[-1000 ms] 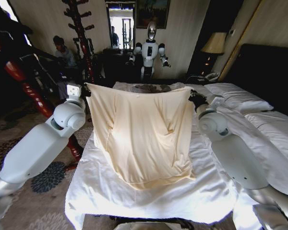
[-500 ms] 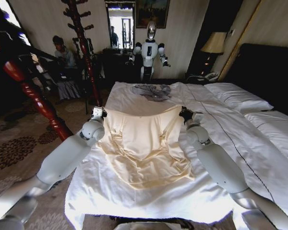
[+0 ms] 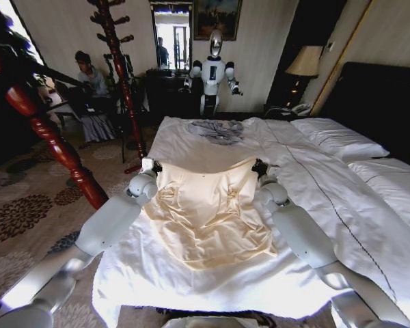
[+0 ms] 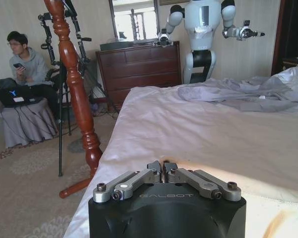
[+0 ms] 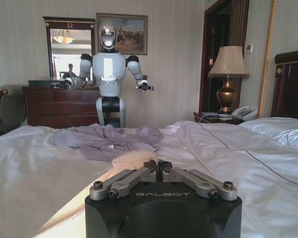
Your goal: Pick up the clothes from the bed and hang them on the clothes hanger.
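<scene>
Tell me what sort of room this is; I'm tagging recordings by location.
Probably a hotel bedroom: a wide bed with white sheets and pillows, a bedside lamp beside a telephone, and a dark dresser under a mirror.

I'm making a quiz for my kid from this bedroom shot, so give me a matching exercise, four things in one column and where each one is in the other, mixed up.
Things:
1. cream garment
2. grey-blue garment
3. left gripper
4. right gripper

Places:
A. crumpled at the far end of the bed
B. at the cream garment's top right corner
C. held by its top edge, with its lower part in folds on the white bedding, between both arms
D. at the cream garment's top left corner

Pairs: 1-C, 2-A, 3-D, 4-B
</scene>
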Robot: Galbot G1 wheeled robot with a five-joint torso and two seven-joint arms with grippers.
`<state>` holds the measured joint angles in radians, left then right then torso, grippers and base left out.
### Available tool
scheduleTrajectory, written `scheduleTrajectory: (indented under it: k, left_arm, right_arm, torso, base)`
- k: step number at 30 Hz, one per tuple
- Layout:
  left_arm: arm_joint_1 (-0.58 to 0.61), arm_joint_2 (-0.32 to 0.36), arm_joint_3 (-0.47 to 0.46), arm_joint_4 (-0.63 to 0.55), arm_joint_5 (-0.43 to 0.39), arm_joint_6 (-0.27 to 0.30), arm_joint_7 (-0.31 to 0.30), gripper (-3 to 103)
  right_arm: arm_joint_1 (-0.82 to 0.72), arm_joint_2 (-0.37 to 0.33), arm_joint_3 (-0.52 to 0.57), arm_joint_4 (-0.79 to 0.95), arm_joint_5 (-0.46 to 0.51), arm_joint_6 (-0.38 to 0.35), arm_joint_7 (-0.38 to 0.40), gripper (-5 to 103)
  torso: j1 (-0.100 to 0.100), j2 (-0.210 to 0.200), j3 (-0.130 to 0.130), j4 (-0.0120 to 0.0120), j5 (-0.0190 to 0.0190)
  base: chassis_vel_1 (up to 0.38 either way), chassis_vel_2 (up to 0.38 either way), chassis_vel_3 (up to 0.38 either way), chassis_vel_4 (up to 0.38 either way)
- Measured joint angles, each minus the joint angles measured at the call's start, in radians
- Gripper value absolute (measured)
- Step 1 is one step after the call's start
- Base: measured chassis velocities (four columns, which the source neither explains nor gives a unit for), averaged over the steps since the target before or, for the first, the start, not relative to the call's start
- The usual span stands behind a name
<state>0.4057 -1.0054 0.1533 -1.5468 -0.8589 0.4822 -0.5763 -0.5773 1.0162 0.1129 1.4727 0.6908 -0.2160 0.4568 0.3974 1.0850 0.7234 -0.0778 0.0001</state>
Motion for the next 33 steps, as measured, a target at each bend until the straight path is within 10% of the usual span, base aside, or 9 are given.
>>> scheduleTrajectory:
  k: [8,25,33]
  left_arm:
    - [0.023,0.003,-0.015,-0.001,-0.003,-0.028,0.027,12]
    - [0.104,0.042,-0.101,-0.042,-0.216,0.039,0.094,72]
    - [0.11,0.031,-0.146,-0.015,-0.294,-0.086,0.167,99]
  right_arm:
    - [-0.002,0.013,-0.003,-0.001,0.0,0.001,-0.002,1]
    - [0.016,0.064,-0.035,-0.039,-0.005,0.004,-0.01,1]
    - [0.015,0.07,-0.039,-0.047,-0.012,0.01,-0.019,1]
  torso:
    - [0.0,0.0,0.0,0.0,0.0]
    - [0.0,0.0,0.0,0.0003,-0.0001]
    - [0.0,0.0,0.0,-0.0002,0.0]
  base:
    - [0.0,0.0,0.0,0.0]
    - [0.0,0.0,0.0,0.0]
    - [0.0,0.0,0.0,0.0]
